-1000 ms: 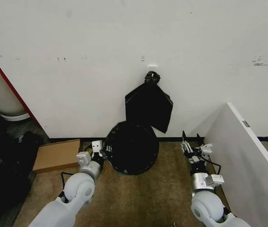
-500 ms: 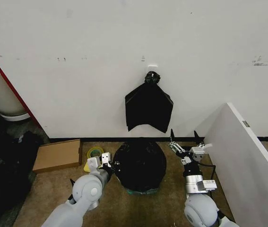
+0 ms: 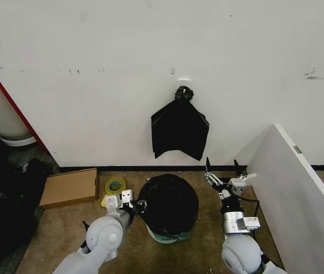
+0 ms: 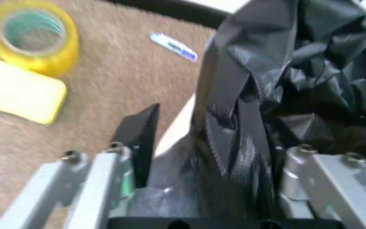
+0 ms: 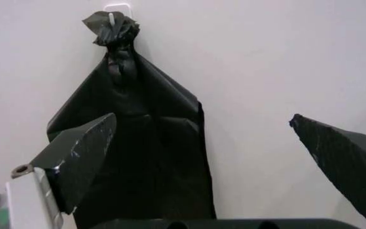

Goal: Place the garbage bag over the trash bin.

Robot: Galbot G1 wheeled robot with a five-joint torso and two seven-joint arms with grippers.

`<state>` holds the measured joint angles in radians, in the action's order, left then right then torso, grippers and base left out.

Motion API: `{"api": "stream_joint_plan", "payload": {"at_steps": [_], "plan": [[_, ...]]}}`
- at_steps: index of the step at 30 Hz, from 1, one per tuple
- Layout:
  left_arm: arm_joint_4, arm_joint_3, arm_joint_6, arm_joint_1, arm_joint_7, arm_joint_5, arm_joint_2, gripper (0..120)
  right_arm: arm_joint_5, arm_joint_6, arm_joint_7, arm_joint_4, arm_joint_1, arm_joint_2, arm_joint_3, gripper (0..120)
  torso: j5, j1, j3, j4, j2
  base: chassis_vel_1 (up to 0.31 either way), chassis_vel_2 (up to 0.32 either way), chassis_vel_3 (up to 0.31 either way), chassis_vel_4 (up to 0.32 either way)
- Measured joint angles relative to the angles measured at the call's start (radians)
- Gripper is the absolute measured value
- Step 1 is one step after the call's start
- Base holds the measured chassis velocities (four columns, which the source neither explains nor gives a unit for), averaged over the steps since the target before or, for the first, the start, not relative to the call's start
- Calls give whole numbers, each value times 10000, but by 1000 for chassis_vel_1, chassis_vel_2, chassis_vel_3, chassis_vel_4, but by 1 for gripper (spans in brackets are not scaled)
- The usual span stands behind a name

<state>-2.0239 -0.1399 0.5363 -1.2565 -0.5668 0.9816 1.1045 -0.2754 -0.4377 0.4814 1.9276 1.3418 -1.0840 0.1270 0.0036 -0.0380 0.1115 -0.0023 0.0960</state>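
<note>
While draped over the trash bin [image 3: 164, 234], the garbage bag [image 3: 169, 202] sits lower centre.
Left gripper [image 3: 132, 204]: jaws half open around bag edge. Right gripper [image 3: 221, 173]: jaws spread, empty.

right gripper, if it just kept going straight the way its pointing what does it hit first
Probably the flat black bag hanging on the wall: the open right gripper faces it squarely, with nothing showing between. Depth is unclear.

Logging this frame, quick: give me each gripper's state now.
Left gripper: half open, the bag between its jaws, at the bin's left side.
Right gripper: open, holding nothing, raised right of the bin.
</note>
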Motion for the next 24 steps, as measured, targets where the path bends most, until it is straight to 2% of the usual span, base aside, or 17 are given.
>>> {"api": "stream_joint_plan", "payload": {"at_steps": [3, 7, 10, 13, 15, 18, 19, 20, 21, 24], "plan": [[-467, -118, -16, -215, -137, -371, -185, 64, 1, -4, -1, -15, 34, -19, 105, 100, -1, 0, 0, 0, 0, 0, 0, 0, 0], [-1459, -349, -75, -629, -589, -982, -665, 82, -80, -11, -39, -43, 82, -72, 370, 100, 1, 0, 0, 0, 0, 0, 0, 0, 0], [-1840, -438, -871, -938, -343, -1851, -889, 94, -178, -3, -147, -2, 109, -195, 590, 100, 0, 0, 0, 1, 0, 0, 0, 0, 0], [-2078, -453, -1128, -1078, -220, -1983, -908, 98, -189, 2, -198, 32, 148, -264, 703, 100, 0, 0, 0, 1, 0, 0, 0, 0, 0], [-2152, -451, -2088, -1269, 262, -2597, -863, 100, -190, -1, -280, 84, 255, -353, 849, 100, 1, 0, 0, 0, 0, 0, 0, 0, 0], [-1579, -488, -5780, -1650, 2069, -5721, -387, 100, -95, -73, -554, 117, 551, -473, 1371, 100, -3, 0, 1, 3, 0, 0, 0, 0, 0], [-1579, -488, -5780, -1650, 2069, -5721, -387, 100, -95, -73, -554, 117, 551, -473, 1371, 100, -3, 0, 1, 3, 0, 0, 0, 0, 0], [-1549, -494, -6189, -1681, 2243, -6126, -269, 100, -80, -98, -644, 116, 602, -478, 1477, 100, -1, 0, 1, 3, 0, 0, 0, 0, 0], [-1554, -526, -6968, -1760, 2564, -6958, 100, 100, 8, -127, -1079, 112, 841, -499, 1986, 100, 2, 0, 1, 3, 0, 0, 0, 0, 0], [-1744, -941, -7602, -2188, 2667, -7574, 1023, 100, 722, 109, -2171, 218, 1487, -705, 3587, 100, 2, 0, 0, -5, 1, 0, 0, 0, 0]]}}
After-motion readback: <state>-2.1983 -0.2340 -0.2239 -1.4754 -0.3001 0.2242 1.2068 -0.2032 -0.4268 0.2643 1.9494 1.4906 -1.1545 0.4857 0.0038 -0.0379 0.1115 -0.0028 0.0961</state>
